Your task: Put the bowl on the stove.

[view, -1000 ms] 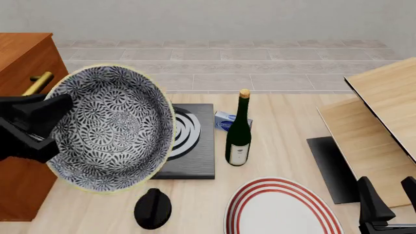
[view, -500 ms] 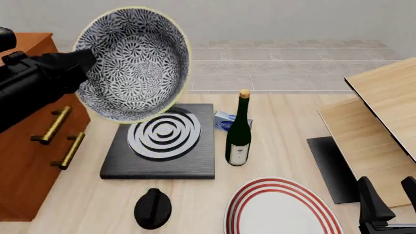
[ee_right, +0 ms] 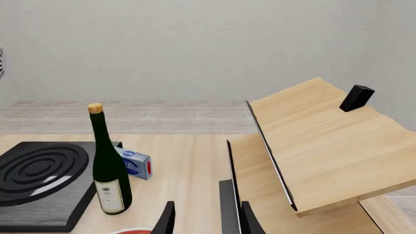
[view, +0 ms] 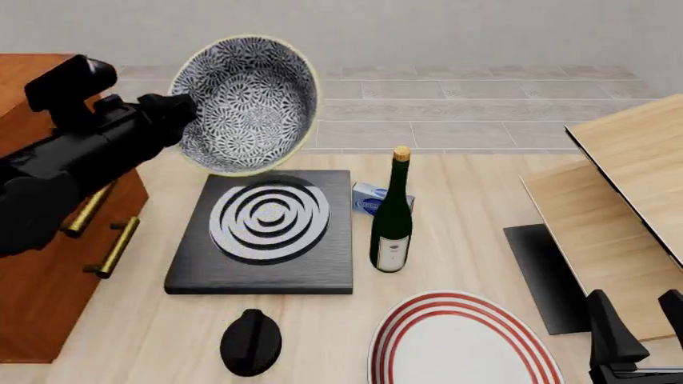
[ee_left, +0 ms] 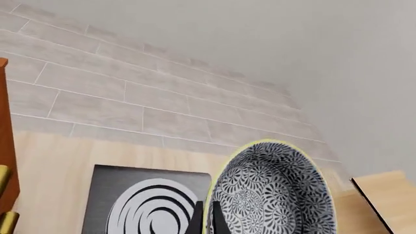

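Centre-left of the front view sits the stove (view: 269,232), flat on the table (view: 469,216), and up in the upper left the bowl (view: 248,104) hangs tilted in the air above its far edge. The left gripper (view: 181,112) is clamped on the bowl's rim. Low in the right corner, the right gripper (view: 641,332) shows its fingers parted, holding nothing.

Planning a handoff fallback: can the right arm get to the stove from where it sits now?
Probably not easily. The right gripper sits low at the table's near right corner, and the wine bottle stands right beside the stove on that side, with the red-ringed plate also between. The left gripper holds the bowl tilted above the stove.
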Tool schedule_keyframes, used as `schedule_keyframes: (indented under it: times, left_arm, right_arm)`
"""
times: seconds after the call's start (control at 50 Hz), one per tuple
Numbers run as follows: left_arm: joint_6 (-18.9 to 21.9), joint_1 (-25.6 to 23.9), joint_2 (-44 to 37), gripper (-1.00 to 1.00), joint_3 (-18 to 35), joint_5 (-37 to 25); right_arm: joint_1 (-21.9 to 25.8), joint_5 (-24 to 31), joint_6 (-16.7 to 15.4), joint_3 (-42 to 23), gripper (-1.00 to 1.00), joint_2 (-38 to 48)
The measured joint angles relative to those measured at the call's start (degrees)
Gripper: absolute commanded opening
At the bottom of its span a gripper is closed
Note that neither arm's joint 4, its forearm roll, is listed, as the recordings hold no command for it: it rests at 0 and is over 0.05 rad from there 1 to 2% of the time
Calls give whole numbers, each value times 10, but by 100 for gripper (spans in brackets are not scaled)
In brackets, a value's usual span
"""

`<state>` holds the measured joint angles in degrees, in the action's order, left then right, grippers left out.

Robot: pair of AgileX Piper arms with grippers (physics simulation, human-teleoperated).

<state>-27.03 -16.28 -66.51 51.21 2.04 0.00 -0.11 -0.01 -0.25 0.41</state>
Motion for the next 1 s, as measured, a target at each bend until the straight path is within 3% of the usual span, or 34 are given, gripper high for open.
schedule_keyframes:
  times: [0.72, 1.0]
  left_arm:
    - [-31, 19, -95, -100, -28, 73]
    - [-23, 15, -120, -100, -56, 101]
  right_arm:
    - [0, 0, 0, 0, 100, 0]
    - [0, 0, 0, 0, 100, 0]
